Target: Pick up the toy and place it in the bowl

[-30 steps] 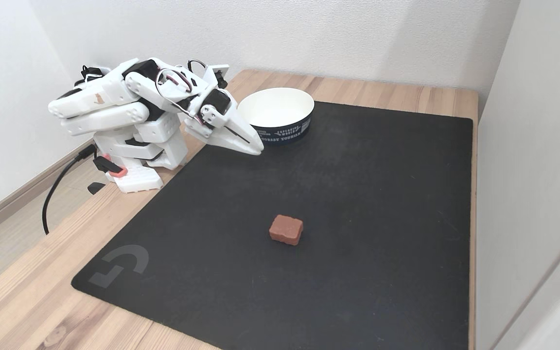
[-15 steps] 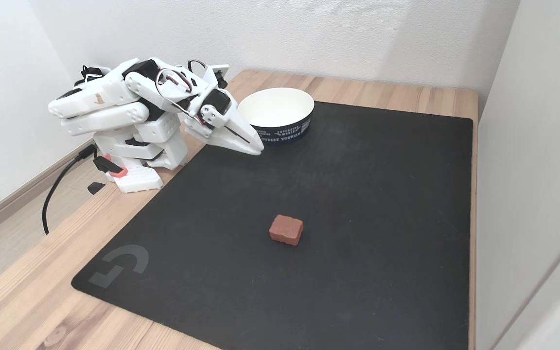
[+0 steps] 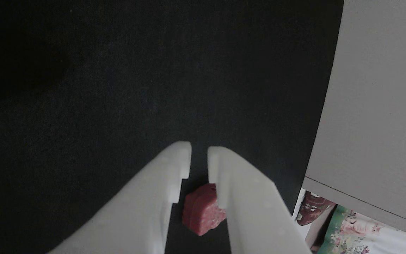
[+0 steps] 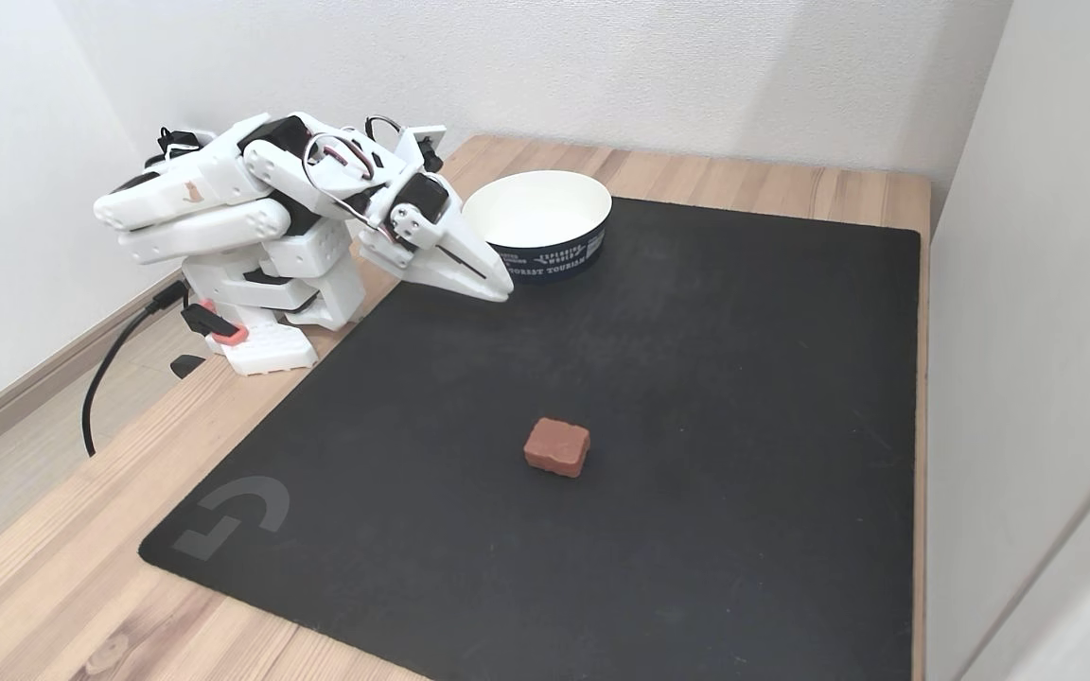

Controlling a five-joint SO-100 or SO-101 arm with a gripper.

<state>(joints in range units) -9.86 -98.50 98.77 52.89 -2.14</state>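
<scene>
The toy (image 4: 556, 446), a small red-brown block, lies alone near the middle of the black mat in the fixed view. The bowl (image 4: 536, 210), white inside with a dark blue printed band outside, stands at the mat's far edge. The white arm is folded low at the left. Its gripper (image 4: 500, 288) hangs just left of the bowl, well away from the toy, with the jaws together and nothing held. In the other view the gripper (image 3: 199, 155) points up the picture, and the toy (image 3: 203, 211) shows on the mat beyond the narrow slit between the fingers.
The black mat (image 4: 696, 426) covers most of the wooden table (image 4: 53, 567). A pale grey wall panel (image 4: 1028, 331) runs close along the mat's right side, also seen as the panel (image 3: 375, 106). The arm's base (image 4: 261, 340) and a black cable (image 4: 105, 369) sit at the left.
</scene>
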